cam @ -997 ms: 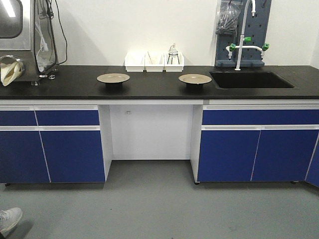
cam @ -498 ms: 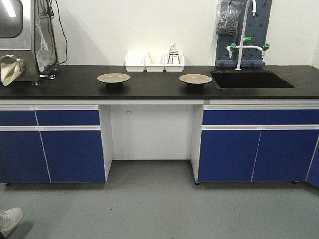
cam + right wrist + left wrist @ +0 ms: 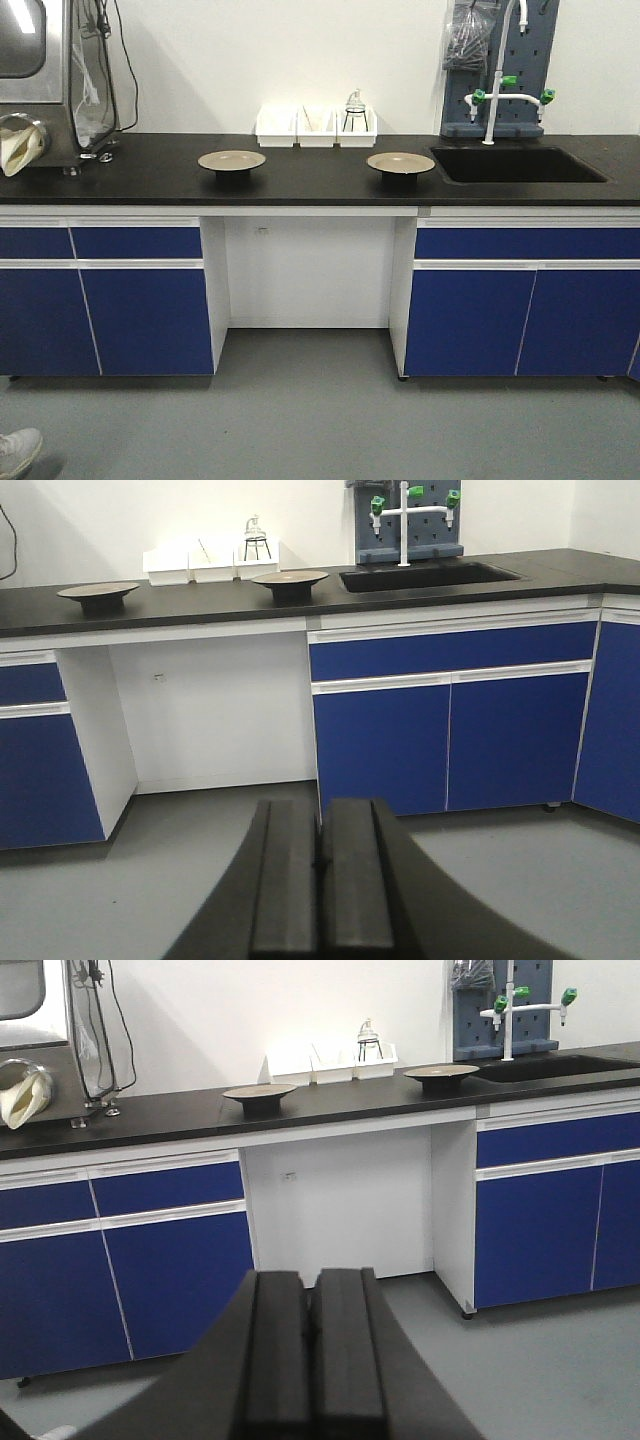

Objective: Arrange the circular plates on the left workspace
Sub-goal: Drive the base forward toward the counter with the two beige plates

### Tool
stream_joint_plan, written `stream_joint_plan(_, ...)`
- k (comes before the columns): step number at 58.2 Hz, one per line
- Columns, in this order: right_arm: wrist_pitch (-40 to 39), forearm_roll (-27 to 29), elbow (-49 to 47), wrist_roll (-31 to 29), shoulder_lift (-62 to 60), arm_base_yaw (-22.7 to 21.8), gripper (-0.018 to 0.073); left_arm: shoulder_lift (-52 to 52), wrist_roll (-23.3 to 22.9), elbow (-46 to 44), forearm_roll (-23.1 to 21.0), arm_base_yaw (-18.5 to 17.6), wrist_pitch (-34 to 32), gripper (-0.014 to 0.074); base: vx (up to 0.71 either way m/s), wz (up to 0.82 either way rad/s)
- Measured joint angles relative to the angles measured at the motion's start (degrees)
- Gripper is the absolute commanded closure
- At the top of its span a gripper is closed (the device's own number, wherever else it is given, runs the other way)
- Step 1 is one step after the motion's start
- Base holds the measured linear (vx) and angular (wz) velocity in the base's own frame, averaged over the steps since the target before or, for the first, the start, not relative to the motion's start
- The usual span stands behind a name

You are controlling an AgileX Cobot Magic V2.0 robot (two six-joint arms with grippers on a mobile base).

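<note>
**Base closing on the bench, plates untouched**

A lab room with a white wall and grey floor; a long black tabletop (image 3: 150, 172) runs across it above blue cabinet doors (image 3: 140, 310), with a recessed sink (image 3: 515, 165) at the right and a row of white bins (image 3: 316, 127) against the far wall.

Both circular plates sit on the tabletop, each raised on a dark foot. The left plate (image 3: 231, 160) is in front of and to the left of the bins, over the left edge of the open knee gap. The right plate (image 3: 400, 162) is just beside the sink's left rim, well apart from the first.

Over the last second, the whole bench has slid slightly down and to the right in the front view. The plates keep the same places relative to the bins and sink. So the camera has moved, not the plates; my judgement is that the mobile base is still positioning itself.

The left tool (image 3: 308, 1290) and right tool (image 3: 322, 815) each show their fingers pressed together with nothing between them, hanging well short of the tabletop.

The arranging has not begun. The right plate looks like the one needing to travel leftward, and the base likely must come nearer before either arm can reach it.
</note>
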Motion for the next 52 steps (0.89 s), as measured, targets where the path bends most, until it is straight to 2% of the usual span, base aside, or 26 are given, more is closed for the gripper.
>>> stream_joint_plan(52, 0.00, 0.00, 0.00, 0.00, 0.00, 0.00, 0.0564, 0.00, 0.00, 0.00, 0.00, 0.00, 0.00, 0.0594, 0.33, 0.08)
